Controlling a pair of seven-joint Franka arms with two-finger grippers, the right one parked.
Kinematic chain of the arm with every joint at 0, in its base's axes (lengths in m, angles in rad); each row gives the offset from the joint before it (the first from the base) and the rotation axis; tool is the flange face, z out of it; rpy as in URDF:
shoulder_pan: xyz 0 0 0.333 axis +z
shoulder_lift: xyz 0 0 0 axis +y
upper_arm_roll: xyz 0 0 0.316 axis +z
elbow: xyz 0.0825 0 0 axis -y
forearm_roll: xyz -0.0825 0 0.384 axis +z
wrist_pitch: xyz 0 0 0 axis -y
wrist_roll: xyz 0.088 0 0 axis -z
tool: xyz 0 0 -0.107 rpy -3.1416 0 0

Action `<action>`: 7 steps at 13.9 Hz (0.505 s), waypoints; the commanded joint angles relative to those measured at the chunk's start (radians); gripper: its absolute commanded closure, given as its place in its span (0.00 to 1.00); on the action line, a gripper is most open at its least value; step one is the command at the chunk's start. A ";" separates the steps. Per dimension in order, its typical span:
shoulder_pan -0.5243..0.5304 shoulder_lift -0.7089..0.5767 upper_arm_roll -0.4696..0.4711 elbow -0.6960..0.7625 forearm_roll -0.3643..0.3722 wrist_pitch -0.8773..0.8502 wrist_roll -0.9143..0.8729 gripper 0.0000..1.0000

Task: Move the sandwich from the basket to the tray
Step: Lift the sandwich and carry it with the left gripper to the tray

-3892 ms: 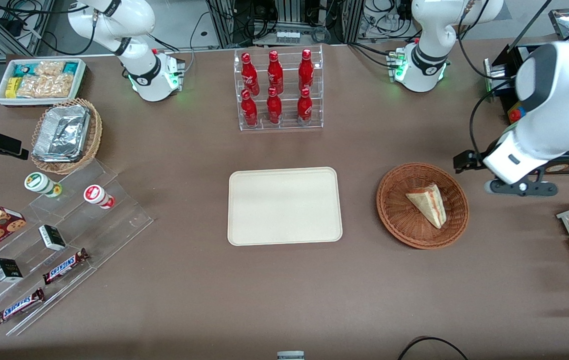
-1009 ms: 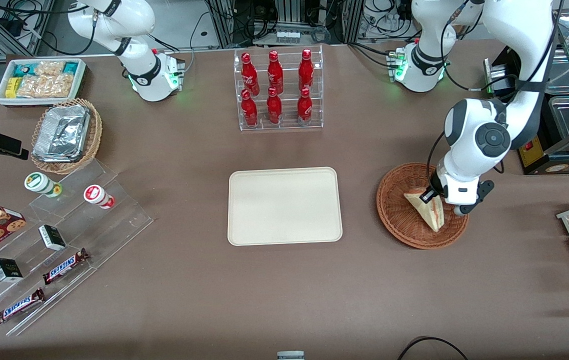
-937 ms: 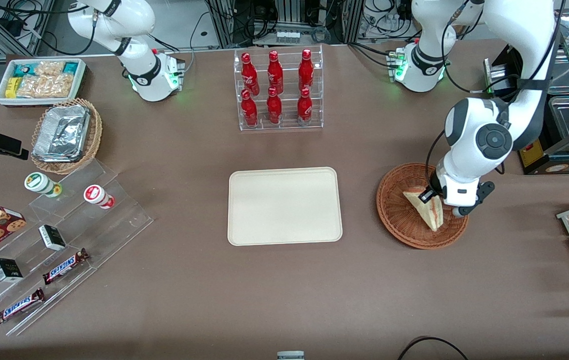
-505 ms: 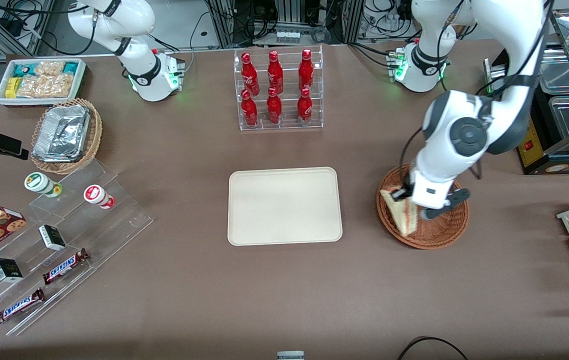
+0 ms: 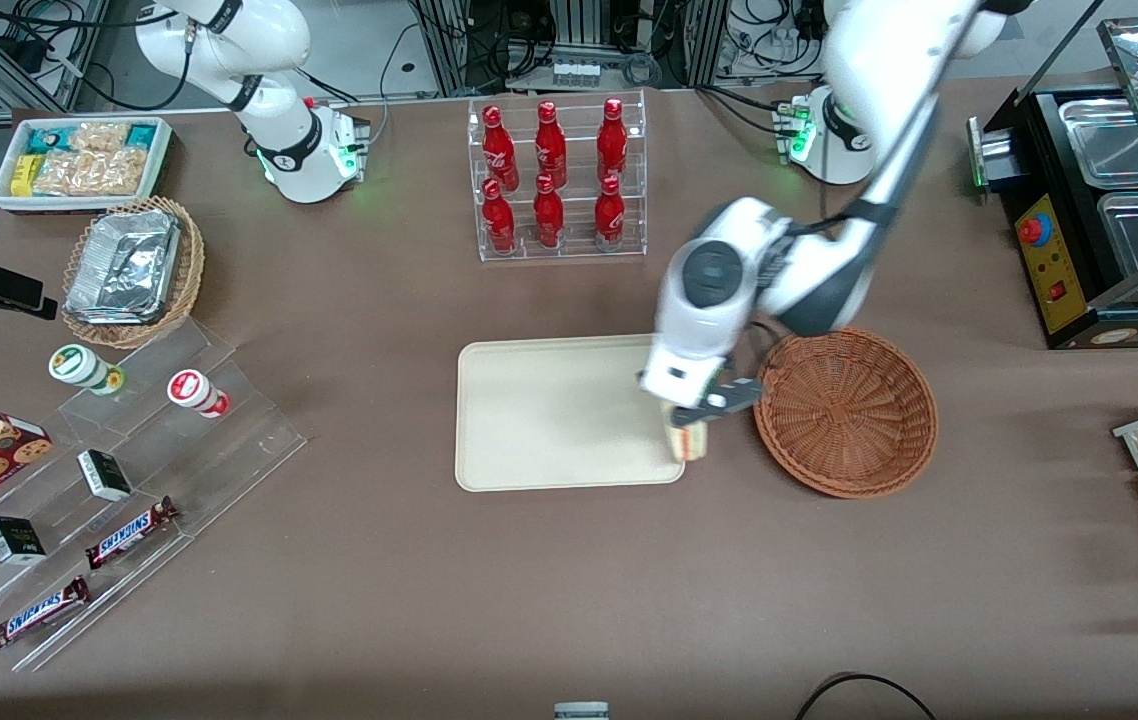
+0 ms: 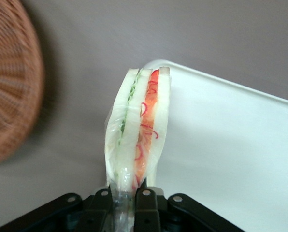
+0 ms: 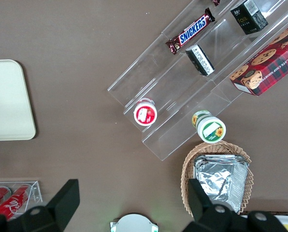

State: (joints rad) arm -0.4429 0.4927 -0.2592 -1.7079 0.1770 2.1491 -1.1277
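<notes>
My left gripper (image 5: 694,412) (image 6: 123,203) is shut on the sandwich (image 5: 687,440) (image 6: 136,130), a wedge wrapped in clear film with red and green filling. It hangs in the air over the cream tray's (image 5: 549,410) (image 6: 231,154) corner nearest the basket. The reddish-brown wicker basket (image 5: 844,410) (image 6: 11,82) stands beside the tray, toward the working arm's end of the table, with nothing in it.
A clear rack of red bottles (image 5: 554,180) stands farther from the front camera than the tray. Toward the parked arm's end are a clear stepped stand with snacks (image 5: 99,500), a foil-tray basket (image 5: 132,270) and a white bin of packets (image 5: 79,160). A black appliance (image 5: 1099,200) flanks the basket.
The gripper closed on the sandwich in the basket, lifted it out and carried it sideways to the tray's edge. The basket now holds nothing.
</notes>
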 commanded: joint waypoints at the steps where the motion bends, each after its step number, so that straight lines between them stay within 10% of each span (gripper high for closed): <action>1: -0.083 0.118 0.008 0.166 0.050 -0.026 -0.110 1.00; 7: -0.181 0.227 0.008 0.298 0.039 -0.037 -0.142 1.00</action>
State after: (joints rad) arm -0.6016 0.6745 -0.2594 -1.4845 0.2037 2.1453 -1.2404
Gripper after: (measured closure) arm 0.855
